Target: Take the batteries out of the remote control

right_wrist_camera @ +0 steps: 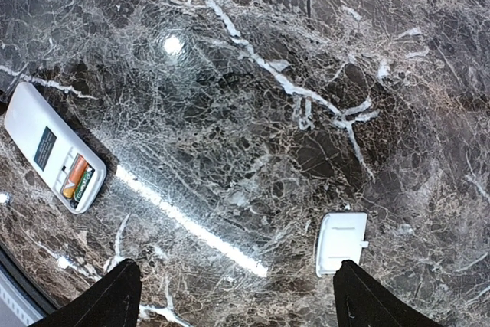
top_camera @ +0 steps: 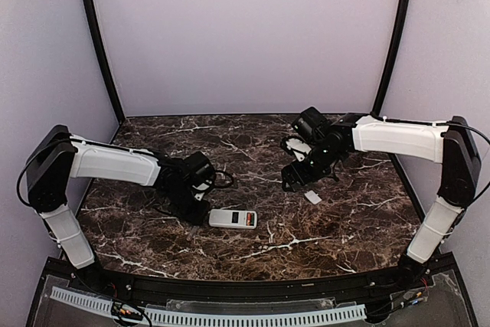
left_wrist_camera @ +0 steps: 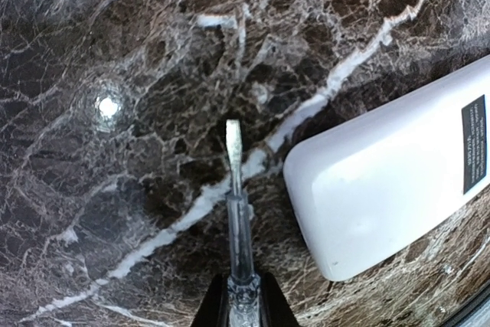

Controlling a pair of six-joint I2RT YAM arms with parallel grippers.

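Note:
The white remote control lies back-up on the marble table, with a dark label and its battery bay uncovered. The batteries, red and green, sit in the bay at its right end. They also show in the right wrist view, inside the remote. My left gripper is at the remote's left end, shut on a clear-handled screwdriver. The blade tip rests on the marble just left of the remote. My right gripper is open and empty above the table, right of the remote.
The small white cover plate lies loose on the marble below my right gripper, close to its right finger in the right wrist view. Black frame posts and pale walls enclose the table.

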